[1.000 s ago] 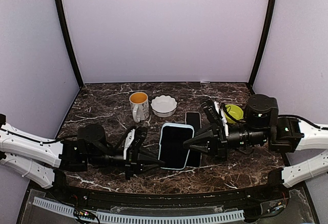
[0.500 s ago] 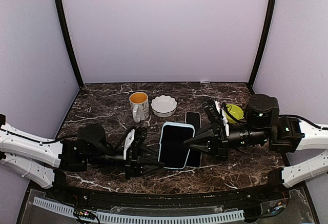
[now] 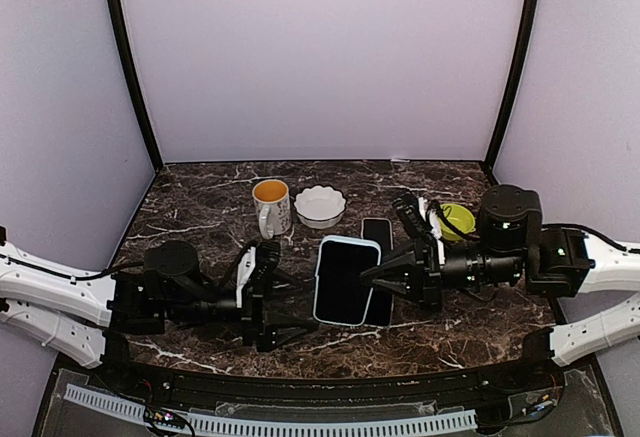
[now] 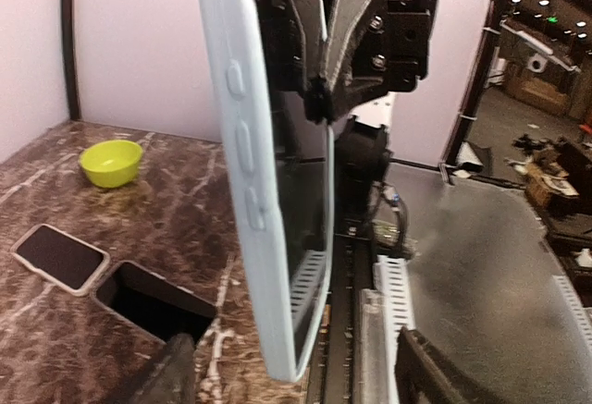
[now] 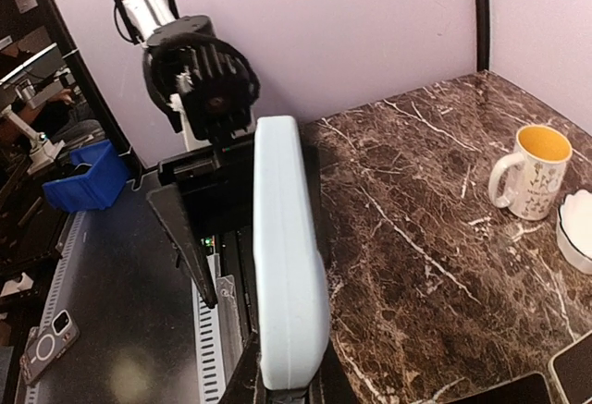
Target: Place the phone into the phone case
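- Top external: right gripper (image 3: 368, 279) is clamped tight on the right long edge of the light-blue phone case (image 3: 345, 257).
- The case stands upright over the marble table (image 3: 200, 207), open face toward the near edge. Can't tell if its lower end touches the table.
- The phone (image 3: 343, 287) shows as a dark face filling the case frame. Can't tell if it's fully seated.
- Left gripper (image 3: 300, 303) has its jaws spread wide, just left of the case and not touching it.
- Left wrist: case is edge-on between the two left fingers (image 4: 171, 376), clear of both, with its side buttons facing the camera.
- Lying flat on the table behind it are a black slab (image 4: 153, 300) and a small pale-bordered handset (image 4: 57, 256).
- Right wrist: the case rises edge-on from between that gripper's own fingers.
- Further back are a mug (image 3: 271, 205) and a white bowl (image 3: 320, 205).
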You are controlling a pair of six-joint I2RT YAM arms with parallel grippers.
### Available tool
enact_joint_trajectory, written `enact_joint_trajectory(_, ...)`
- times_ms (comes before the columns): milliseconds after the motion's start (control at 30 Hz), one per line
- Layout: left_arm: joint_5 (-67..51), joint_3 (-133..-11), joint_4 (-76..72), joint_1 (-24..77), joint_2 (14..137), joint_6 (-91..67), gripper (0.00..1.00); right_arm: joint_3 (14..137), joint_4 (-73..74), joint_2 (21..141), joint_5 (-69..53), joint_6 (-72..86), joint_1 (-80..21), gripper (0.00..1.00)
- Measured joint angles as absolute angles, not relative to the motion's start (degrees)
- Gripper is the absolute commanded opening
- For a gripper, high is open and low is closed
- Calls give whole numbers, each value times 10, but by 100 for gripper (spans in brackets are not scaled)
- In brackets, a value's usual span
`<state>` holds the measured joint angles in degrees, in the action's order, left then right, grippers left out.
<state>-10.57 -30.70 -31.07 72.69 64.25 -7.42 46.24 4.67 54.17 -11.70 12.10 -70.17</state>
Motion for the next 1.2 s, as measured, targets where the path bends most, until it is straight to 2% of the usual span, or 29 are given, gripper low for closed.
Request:
enact_joint_trajectory(67,-59,-307,-294,727,627,-77,90,464,65,547,-109,136,-690,0)
enact_joint_trajectory(200,28,-324,-230,718,614,-84,89,466,102,581,-107,188,-650,0)
enact_joint_trajectory(433,77,-341,-149,675,623,-121,88,445,156,628,-153,320,-605,0)
enact_joint_trajectory(500,76,-353,-127,674,642,-126,85,425,153,631,-176,355,-595,0)
enact_joint_trajectory(633,55,-399,-79,674,699,-127,72,352,135,631,-233,437,-580,0)
enact_joint_trajectory(833,1,-451,-37,674,781,-130,60,270,117,610,-270,514,-577,0)
enact_joint_trajectory(933,-27,-462,-27,674,820,-135,59,230,88,602,-279,542,-566,0)
enact_joint_trajectory(1133,-70,-503,0,675,890,-140,59,207,44,626,-291,564,-547,23)
enact_joint_trajectory(1200,-79,-506,1,675,900,-142,59,208,46,638,-281,559,-545,25)
